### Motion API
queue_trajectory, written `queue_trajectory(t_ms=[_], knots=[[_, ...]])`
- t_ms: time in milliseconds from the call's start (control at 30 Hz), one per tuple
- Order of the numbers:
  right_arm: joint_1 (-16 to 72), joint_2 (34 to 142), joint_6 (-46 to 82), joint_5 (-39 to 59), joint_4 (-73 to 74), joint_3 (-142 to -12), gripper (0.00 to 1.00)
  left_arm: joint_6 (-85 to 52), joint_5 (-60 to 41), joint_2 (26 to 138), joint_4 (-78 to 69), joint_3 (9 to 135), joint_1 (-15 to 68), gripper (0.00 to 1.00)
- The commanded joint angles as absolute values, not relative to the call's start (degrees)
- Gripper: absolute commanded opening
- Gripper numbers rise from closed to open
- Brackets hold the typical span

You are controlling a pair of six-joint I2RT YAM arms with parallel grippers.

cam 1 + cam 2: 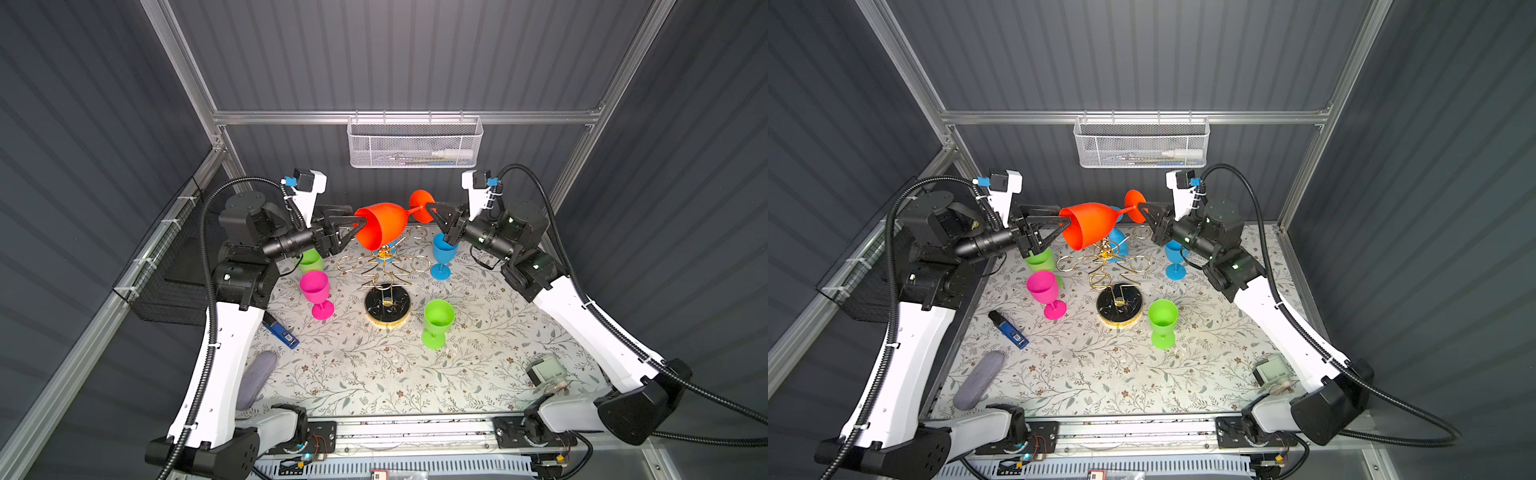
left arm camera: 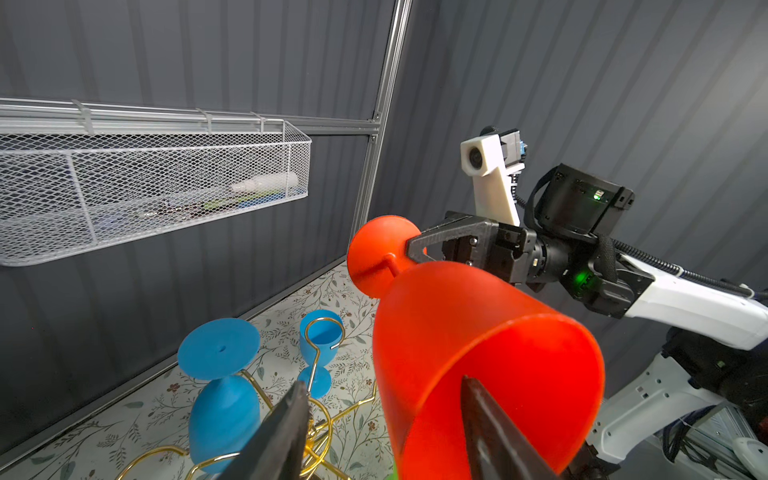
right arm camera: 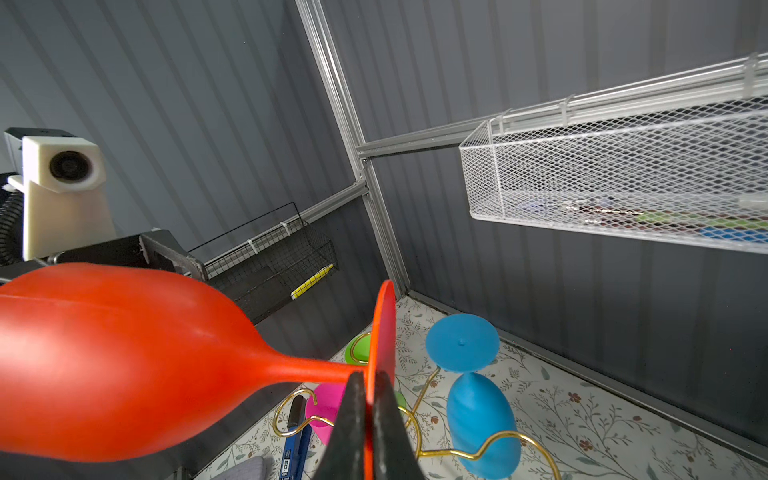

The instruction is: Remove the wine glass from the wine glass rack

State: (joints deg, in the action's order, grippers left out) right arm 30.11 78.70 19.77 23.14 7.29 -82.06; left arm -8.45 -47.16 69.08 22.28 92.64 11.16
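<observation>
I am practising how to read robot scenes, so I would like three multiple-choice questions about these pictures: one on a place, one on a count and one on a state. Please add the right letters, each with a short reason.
1. The upturned blue glass is: A hung on the rack; B lying beside it; C standing under it.
2. How many green glasses are in view? A one; B two; C three.
3. The right gripper's jaws are: A wide open; B shut on the orange glass's foot; C shut on nothing.

Answers:
1 A: its foot is up and the gold wire carries it.
2 B: a second one stands at the far left.
3 B: both jaws press the foot disc.
</observation>
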Motion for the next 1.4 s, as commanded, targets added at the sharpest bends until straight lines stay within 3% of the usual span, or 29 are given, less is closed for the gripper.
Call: queue_trajectory(t_ms=[0,433,700,900,1033,1167,1367], knots=[[30.2,78.7,20.4,23.9,9.3,-83.2,0.0,-6.6,-47.9,67.0,24.0,94.7,11.2,0.61],[30.2,79.3,24.0,28.2,11.7,-83.0,0.0,-7.8,-49.1,69.8,23.3,93.4,11.2,0.55],[30.3,80.1,25.4,29.6,12.1,-82.6,0.0,-7.5,-47.0,70.4,24.2,94.6,11.2,0.32],[30.5,80.7,25.8,30.3,12.1,-82.6,0.0,-7.3,-45.9,70.6,25.3,95.4,11.2,0.02],[30.6,80.8,25.8,30.2,12.0,-82.6,0.0,-7.4,-44.1,69.9,25.7,95.7,11.2,0.0],[30.6,80.4,25.0,29.6,10.8,-83.0,0.2,-6.5,-38.2,69.3,28.9,97.4,11.2,0.0],[30.5,78.7,23.8,26.9,9.1,-82.4,0.57,-5.7,-30.2,68.0,33.2,100.1,11.1,0.0]])
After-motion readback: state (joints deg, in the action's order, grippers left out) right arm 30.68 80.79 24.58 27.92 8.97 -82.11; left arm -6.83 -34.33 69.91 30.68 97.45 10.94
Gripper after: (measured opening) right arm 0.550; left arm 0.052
